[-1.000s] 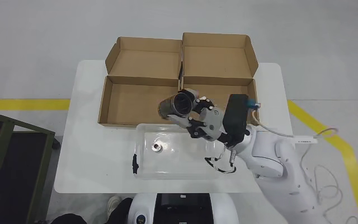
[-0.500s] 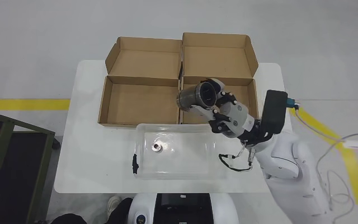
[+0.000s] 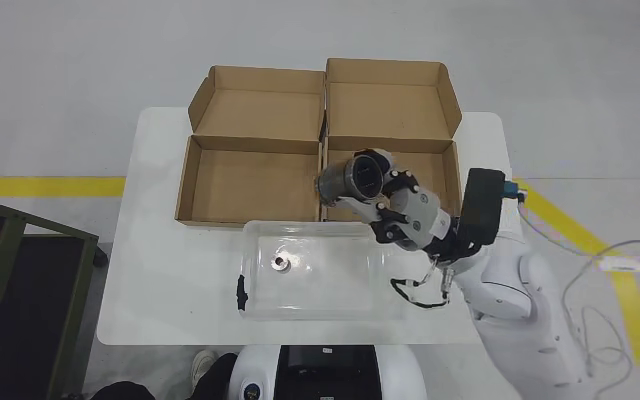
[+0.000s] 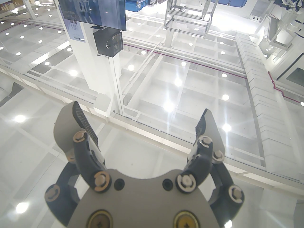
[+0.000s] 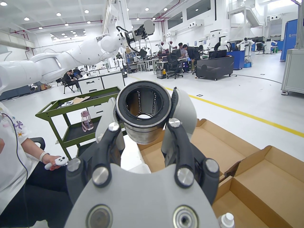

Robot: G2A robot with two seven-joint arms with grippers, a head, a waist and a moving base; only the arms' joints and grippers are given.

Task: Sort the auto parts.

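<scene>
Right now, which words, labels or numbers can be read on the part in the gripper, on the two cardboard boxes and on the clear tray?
Metal sleeve held in the right gripper: no text on the sides that show.
Left cardboard box: none on its open inner faces.
Right cardboard box: none.
Clear tray: none.
Small ring part in the tray: too small to tell.

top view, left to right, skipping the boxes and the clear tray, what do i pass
green cart → small metal part → cylindrical part, held by the right gripper
</scene>
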